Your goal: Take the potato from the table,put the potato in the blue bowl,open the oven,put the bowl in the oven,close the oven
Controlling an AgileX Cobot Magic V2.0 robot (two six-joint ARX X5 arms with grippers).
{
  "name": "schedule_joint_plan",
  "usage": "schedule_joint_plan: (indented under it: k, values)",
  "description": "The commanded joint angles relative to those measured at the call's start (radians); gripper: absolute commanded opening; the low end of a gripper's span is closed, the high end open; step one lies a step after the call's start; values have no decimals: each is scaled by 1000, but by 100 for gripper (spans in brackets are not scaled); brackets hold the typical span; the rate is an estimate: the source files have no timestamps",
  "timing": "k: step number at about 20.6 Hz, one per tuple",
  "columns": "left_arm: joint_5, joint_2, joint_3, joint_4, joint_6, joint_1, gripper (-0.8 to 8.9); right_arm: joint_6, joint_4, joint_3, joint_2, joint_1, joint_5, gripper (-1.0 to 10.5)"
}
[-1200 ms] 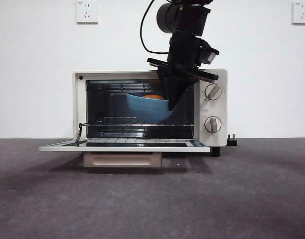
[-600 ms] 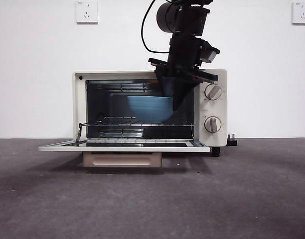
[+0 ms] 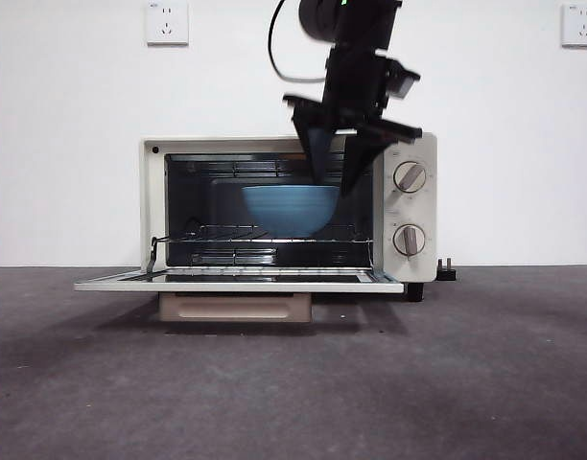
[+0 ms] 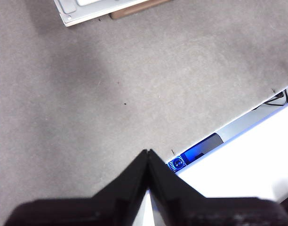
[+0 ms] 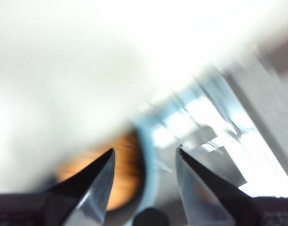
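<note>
The deep, round, matte blue bowl (image 3: 291, 208) with faint ridges on its side sits upright on the wire rack (image 3: 265, 235) inside the cream-white countertop oven (image 3: 289, 211), right of the cavity's middle; its rim is level and its lower side narrows to the rack; in the right wrist view the bowl's pale blue rim (image 5: 150, 165) shows blurred, and the rounded orange-brown potato (image 5: 118, 174) lies inside it, its skin matte and softly out of focus; from the front the potato is hidden below the rim.

The right end effector (image 3: 332, 172) hangs from above at the oven's mouth, over the right part of the bowl; its two black jaws are spread apart, released, with the bowl's rim between them in the right wrist view (image 5: 144, 153), and whether either jaw touches the rim cannot be told.

The oven's door (image 3: 238, 282) lies folded down flat, its beige bar handle (image 3: 234, 307) under the front edge; two round knobs (image 3: 410, 208) stand on the right panel.

The left end effector (image 4: 148, 153) waits over the dark grey mottled counter (image 4: 111, 103), well away from the oven, its jaws pressed together on nothing.
</note>
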State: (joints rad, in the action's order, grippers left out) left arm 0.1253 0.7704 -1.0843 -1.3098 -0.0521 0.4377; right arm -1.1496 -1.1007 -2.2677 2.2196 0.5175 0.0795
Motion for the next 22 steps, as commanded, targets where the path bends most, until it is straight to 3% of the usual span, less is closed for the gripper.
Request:
schedule_joint_plan:
  k: [1,3,10,12,16,20,22]
  values:
    - [2,-3,10,0,16,2,-6,47,37,-8,-26,0,6,218]
    - [2,-3,10,0,19,2,-6,70,39,-8,-48,0,5,217]
    - [1,-2,10,4,23,2,-6,301,63,-7,-152,1,6,215]
    - [1,-2,10,14,23,2,-6,395,61,-8,-197,1,6,212]
    - [1,18,10,53,36,2,-6,644,49,-8,-308,1,5,144]
    - [13,63,10,127,52,2,-6,885,-20,-7,-419,2,-1,144]
    - [13,89,10,164,55,1,-7,971,-73,-7,-467,1,11,144]
